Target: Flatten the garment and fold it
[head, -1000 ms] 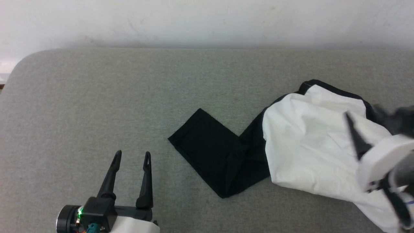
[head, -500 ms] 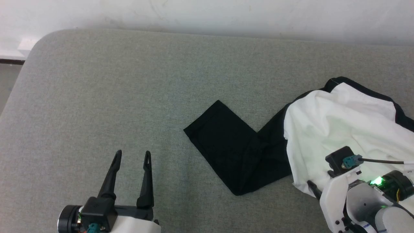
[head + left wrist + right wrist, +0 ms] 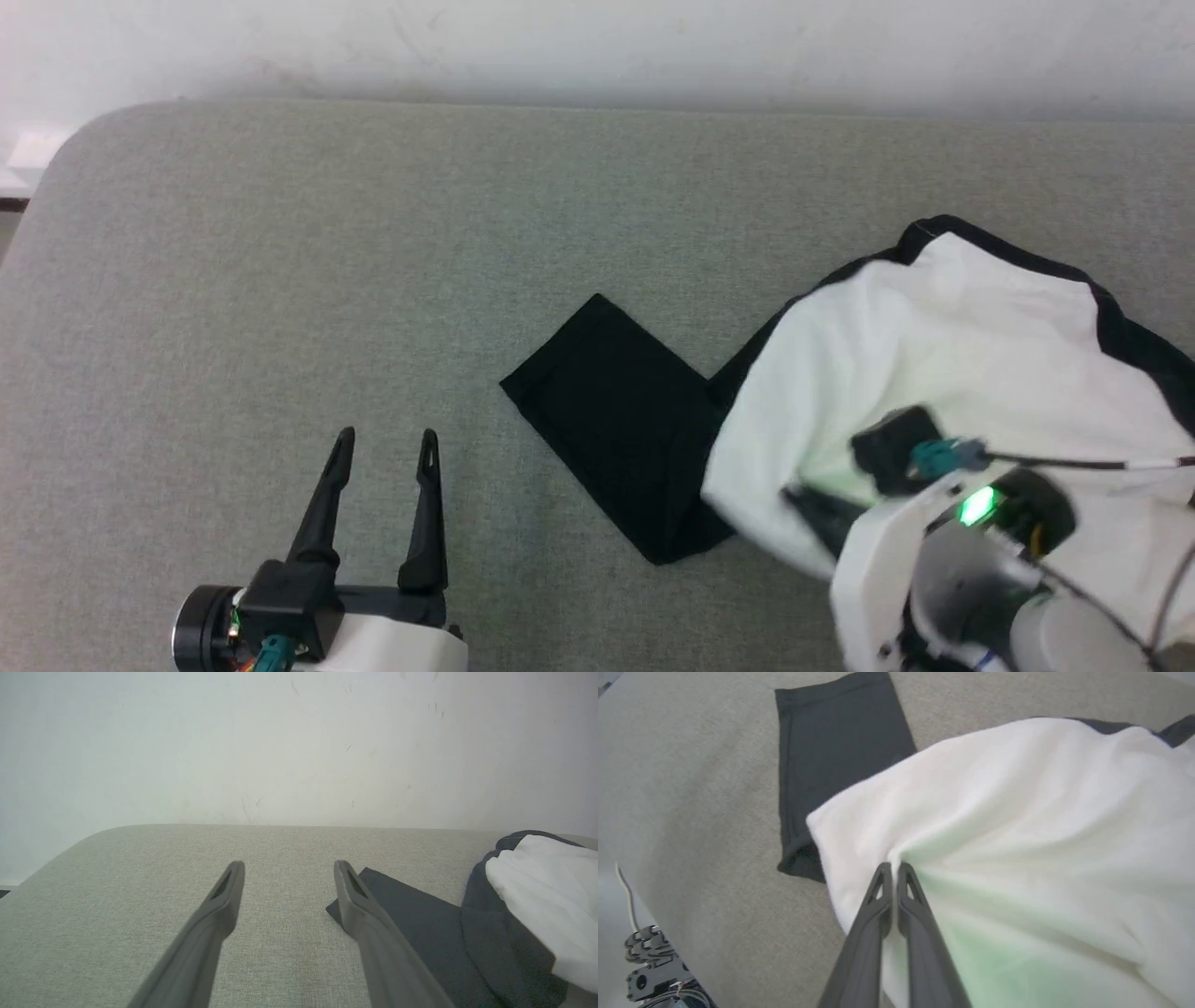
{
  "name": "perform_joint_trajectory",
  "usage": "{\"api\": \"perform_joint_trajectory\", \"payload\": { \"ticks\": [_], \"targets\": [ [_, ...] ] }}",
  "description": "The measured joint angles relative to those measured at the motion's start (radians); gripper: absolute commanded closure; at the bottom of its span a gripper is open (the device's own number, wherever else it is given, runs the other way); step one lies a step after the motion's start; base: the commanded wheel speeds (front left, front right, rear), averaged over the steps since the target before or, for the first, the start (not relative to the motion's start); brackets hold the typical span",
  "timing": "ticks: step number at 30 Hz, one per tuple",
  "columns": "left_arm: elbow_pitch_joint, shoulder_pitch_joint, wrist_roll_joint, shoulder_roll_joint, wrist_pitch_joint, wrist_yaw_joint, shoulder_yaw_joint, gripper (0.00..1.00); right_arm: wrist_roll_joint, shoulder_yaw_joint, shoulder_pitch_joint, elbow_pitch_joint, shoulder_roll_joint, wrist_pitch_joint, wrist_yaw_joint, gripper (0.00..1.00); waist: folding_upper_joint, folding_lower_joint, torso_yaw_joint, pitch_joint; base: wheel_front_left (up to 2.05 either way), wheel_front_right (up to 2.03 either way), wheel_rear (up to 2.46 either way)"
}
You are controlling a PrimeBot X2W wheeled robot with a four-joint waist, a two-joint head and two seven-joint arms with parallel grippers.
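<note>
Between my right jaws, closed tight, is a pinch of white cloth from the shirt [image 3: 1017, 812], which bunches up just ahead of them. Its black sleeve [image 3: 616, 420] lies flat on the grey worktop [image 3: 280, 280] to their left. My left jaws stand open and empty, the sleeve ahead to their right, not touching.

The left gripper [image 3: 387, 437] hangs low and level. Its two fingers [image 3: 324, 504] point forward and stand wide apart with nothing between them, and the pale left wrist [image 3: 392, 649] sits behind. The right gripper [image 3: 893, 867] has its fingers pressed together, the tips pinching a fold of shirt [image 3: 1017, 812]. The white right wrist [image 3: 868, 579], with a green light [image 3: 976, 507] lit on it, angles those fingers forward and toward the left gripper's side.
</note>
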Motion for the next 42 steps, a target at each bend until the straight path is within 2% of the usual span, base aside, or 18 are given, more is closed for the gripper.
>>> {"api": "perform_joint_trajectory", "payload": {
  "ticks": [3, 6, 8, 11, 12, 13, 14, 18, 21, 26, 29, 31, 35, 38, 39, 42],
  "targets": [
    [0.002, 0.0, 0.0, -0.003, 0.0, 0.0, -0.002, 0.0, 0.074, 0.064, 0.052, -0.065, 0.0, 0.071, 0.0, 1.0, 0.0, 0.0, -0.013, -0.007, 0.0, 0.0, 0.0],
    [0.002, 0.0, 0.0, -0.009, 0.0, -0.006, -0.003, 0.0, 0.118, 0.109, 0.147, -0.101, -0.04, 0.169, 0.0, 1.0, 0.0, -0.0001, -0.021, -0.01, 0.0, 0.0, 0.0],
    [0.002, 0.0, 0.0, -0.009, 0.0, -0.007, -0.003, 0.0, 0.136, 0.116, 0.205, -0.113, -0.066, 0.214, 0.0, 1.0, 0.0, -0.0001, -0.024, -0.009, 0.0, 0.0, 0.0],
    [0.005, 0.0, -0.001, -0.01, 0.0, -0.007, -0.001, 0.0, 0.131, 0.101, 0.246, -0.119, -0.088, 0.221, 0.0, 1.0, 0.0, 0.0, -0.03, -0.008, 0.0, 0.0, 0.0],
    [0.006, 0.0, -0.003, -0.009, 0.0, -0.007, -0.001, 0.0, 0.118, 0.095, 0.25, -0.121, -0.09, 0.211, 0.0, 0.69, 0.0, 0.0, -0.033, -0.009, 0.0, 0.0, 0.0],
    [0.007, 0.0, -0.004, -0.009, 0.0, -0.008, 0.0, 0.0, 0.105, 0.089, 0.25, -0.124, -0.089, 0.192, 0.0, 0.11, 0.0, -0.0001, -0.035, -0.01, 0.0, 0.0, 0.0],
    [0.008, 0.001, -0.004, -0.009, 0.0, -0.008, 0.002, 0.0, 0.098, 0.075, 0.25, -0.126, -0.08, 0.169, 0.0, 0.0, -0.0001, -0.0001, -0.038, -0.011, 0.0, 0.0, 0.0],
    [0.008, 0.001, -0.004, -0.007, 0.0, -0.009, 0.003, 0.0, 0.081, 0.012, 0.229, -0.153, -0.02, 0.054, 0.0, 0.0, 0.0, -0.0001, -0.05, -0.026, 0.0, 0.0, 0.0],
    [0.007, 0.002, -0.004, -0.005, 0.0, -0.009, 0.004, 0.0, 0.047, -0.076, 0.207, -0.184, 0.041, -0.056, 0.0, 0.0, 0.0, -0.0001, -0.058, -0.042, 0.0, 0.0, 0.0],
    [0.0, 0.027, -0.004, 0.006, 0.0, -0.007, 0.007, 0.0, -0.116, -0.253, 0.204, -0.247, 0.149, -0.308, 0.0, 0.0, 0.0, -0.0001, -0.075, -0.066, 0.0, 0.0, 0.0],
    [-0.005, 0.04, -0.004, 0.012, 0.0, -0.006, 0.008, 0.0, -0.206, -0.355, 0.228, -0.269, 0.189, -0.449, 0.0, 0.0, 0.0, -0.0001, -0.088, -0.076, 0.0, 0.0, 0.0],
    [-0.01, 0.047, -0.004, 0.016, 0.0, -0.005, 0.009, 0.0, -0.242, -0.419, 0.261, -0.268, 0.196, -0.515, 0.0, 0.0, 0.0, -0.0002, -0.097, -0.082, 0.0, 0.0, 0.0],
    [-0.021, 0.06, 0.002, 0.032, 0.014, -0.001, 0.007, 0.0, -0.159, -0.524, 0.321, -0.222, 0.196, -0.602, 0.0, 0.0, 0.0, -0.0002, -0.117, -0.091, 0.0, 0.0, 0.0],
    [-0.036, 0.059, 0.017, 0.053, 0.046, 0.0, -0.004, 0.0, -0.133, -0.539, 0.342, -0.182, 0.197, -0.639, 0.0, 0.0, 0.0, -0.0001, -0.134, -0.093, 0.0, 0.0, 0.0],
    [-0.044, 0.049, 0.034, 0.074, 0.086, -0.015, -0.023, 0.0, -0.13, -0.541, 0.343, -0.168, 0.197, -0.652, 0.0, 0.0, 0.0, -0.0002, -0.144, -0.093, 0.0, 0.0, 0.0],
    [-0.047, 0.016, 0.049, 0.093, 0.145, -0.037, -0.043, 0.0, -0.13, -0.544, 0.343, -0.161, 0.197, -0.66, 0.0, 0.0, 0.0, -0.0002, -0.15, -0.091, 0.0, 0.0, 0.0]
  ]
}}
